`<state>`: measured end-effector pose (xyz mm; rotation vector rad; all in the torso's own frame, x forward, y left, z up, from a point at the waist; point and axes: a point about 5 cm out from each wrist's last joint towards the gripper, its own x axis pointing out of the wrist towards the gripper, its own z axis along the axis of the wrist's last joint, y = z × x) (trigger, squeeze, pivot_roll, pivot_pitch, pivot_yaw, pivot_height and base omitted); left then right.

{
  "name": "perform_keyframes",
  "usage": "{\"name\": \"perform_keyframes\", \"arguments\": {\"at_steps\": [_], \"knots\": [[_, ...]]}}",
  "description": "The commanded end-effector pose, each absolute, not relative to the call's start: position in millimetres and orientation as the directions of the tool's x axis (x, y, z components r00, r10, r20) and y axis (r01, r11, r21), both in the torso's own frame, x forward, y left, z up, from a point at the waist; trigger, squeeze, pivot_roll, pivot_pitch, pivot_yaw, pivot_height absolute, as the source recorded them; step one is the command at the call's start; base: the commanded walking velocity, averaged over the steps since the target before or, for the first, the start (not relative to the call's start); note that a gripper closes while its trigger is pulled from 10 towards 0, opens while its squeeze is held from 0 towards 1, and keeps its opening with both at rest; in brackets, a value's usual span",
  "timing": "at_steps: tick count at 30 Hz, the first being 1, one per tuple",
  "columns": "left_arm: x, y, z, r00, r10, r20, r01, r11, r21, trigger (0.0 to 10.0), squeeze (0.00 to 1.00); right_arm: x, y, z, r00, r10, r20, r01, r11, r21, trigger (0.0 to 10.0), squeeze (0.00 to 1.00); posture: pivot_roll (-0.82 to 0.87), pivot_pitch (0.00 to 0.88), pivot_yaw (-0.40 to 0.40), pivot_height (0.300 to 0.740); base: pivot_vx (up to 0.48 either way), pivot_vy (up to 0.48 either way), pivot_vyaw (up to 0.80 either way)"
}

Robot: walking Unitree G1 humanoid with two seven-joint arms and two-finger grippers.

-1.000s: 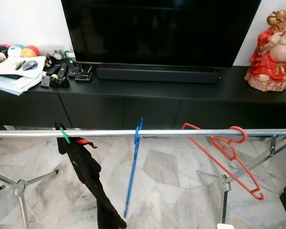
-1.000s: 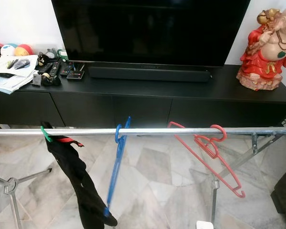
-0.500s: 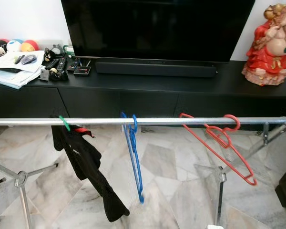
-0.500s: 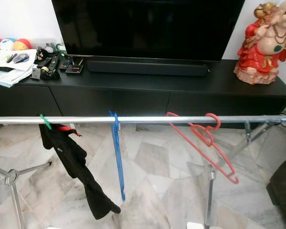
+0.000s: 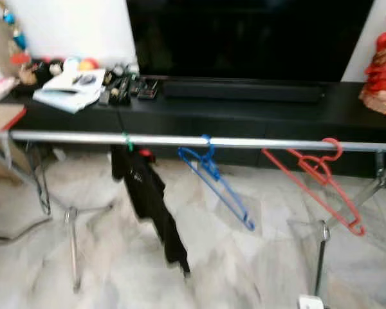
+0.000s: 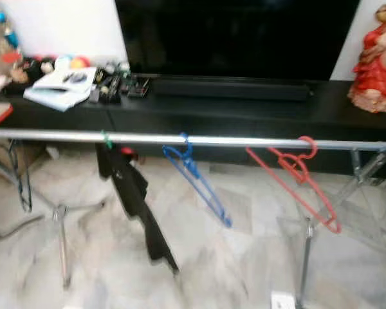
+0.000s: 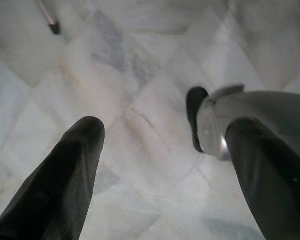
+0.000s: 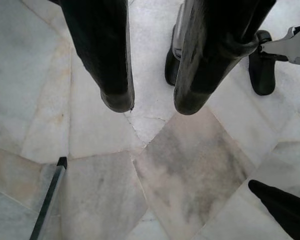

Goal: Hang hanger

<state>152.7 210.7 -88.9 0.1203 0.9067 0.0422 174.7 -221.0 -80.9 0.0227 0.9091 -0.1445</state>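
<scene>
A black bench (image 5: 257, 112) stood behind the steel rail (image 5: 257, 142), with open marble floor (image 5: 116, 270) below. On the rail hung a black garment (image 5: 148, 199), a red hanger (image 5: 318, 177) and a blue hanger (image 5: 215, 180), all somewhat blurred. Left gripper (image 7: 165, 150) jaws were spread; right gripper (image 8: 152, 100) jaws were slightly parted, empty, seemingly idle.

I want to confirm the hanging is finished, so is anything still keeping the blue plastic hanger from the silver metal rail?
Nothing visible does. The blue plastic hanger already hooks over the silver metal rail, between the black garment and the red hanger.
</scene>
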Motion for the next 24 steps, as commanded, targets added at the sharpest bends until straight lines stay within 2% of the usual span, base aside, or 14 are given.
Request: {"name": "perform_keyframes", "arguments": {"at_steps": [1, 14, 19, 24], "knots": [[149.2, 208.6, -90.8, 0.603, 0.081, -0.793, 0.031, 0.992, 0.124, 10.0, 0.00, 168.0, -218.5, -84.9, 0.581, -0.117, -0.806, 0.146, 0.989, -0.038, 10.0, 0.00, -0.05, 0.086, 0.000, 0.740, -0.285, 0.000, 0.00], [149.1, 207.9, -90.9, 0.605, 0.083, -0.792, 0.022, 0.992, 0.121, 10.0, 0.00, 174.7, -174.6, -88.9, 0.578, -0.073, -0.813, 0.115, 0.993, -0.008, 10.0, 0.00, -0.04, 0.095, -0.006, 0.740, -0.286, 0.000, 0.00], [148.3, 207.9, -91.2, 0.602, 0.084, -0.794, 0.019, 0.993, 0.119, 10.0, 0.00, 178.2, -169.4, -87.9, 0.582, -0.070, -0.810, 0.111, 0.994, -0.006, 10.0, 0.00, -0.04, 0.096, -0.008, 0.740, -0.283, 0.000, 0.00], [148.3, 207.7, -91.2, 0.604, 0.085, -0.793, 0.015, 0.993, 0.118, 10.0, 0.00, 180.6, -177.4, -86.1, 0.587, -0.081, -0.806, 0.116, 0.993, -0.016, 10.0, 0.00, -0.04, 0.096, -0.009, 0.740, -0.281, 0.000, 0.00]]}}
